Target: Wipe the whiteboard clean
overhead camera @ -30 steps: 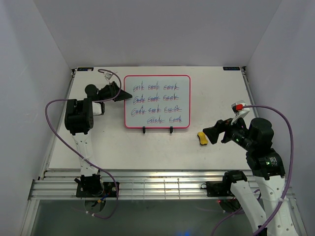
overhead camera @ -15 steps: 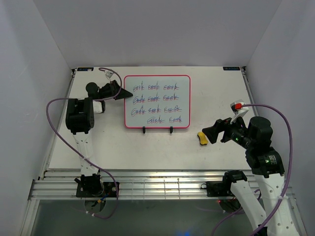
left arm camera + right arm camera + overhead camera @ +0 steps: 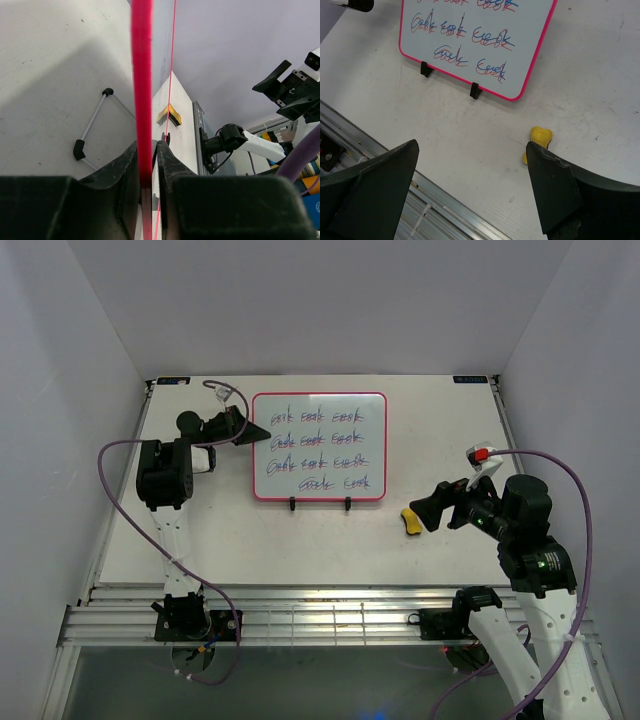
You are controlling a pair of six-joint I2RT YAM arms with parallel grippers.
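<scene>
Whiteboard (image 3: 318,447) stands on its wire stand (image 3: 92,127), mid-counter (image 3: 300,540) toward the far side, covered in scribble rows. Left hand (image 3: 146,150) is closing on its left frame edge. Right hand (image 3: 428,508) is spread wide, hovering by the yellow eraser (image 3: 410,523), near-right of the board.

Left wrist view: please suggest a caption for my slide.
Left gripper closes on the whiteboard's pink edge; yellow eraser lies beyond.
</scene>
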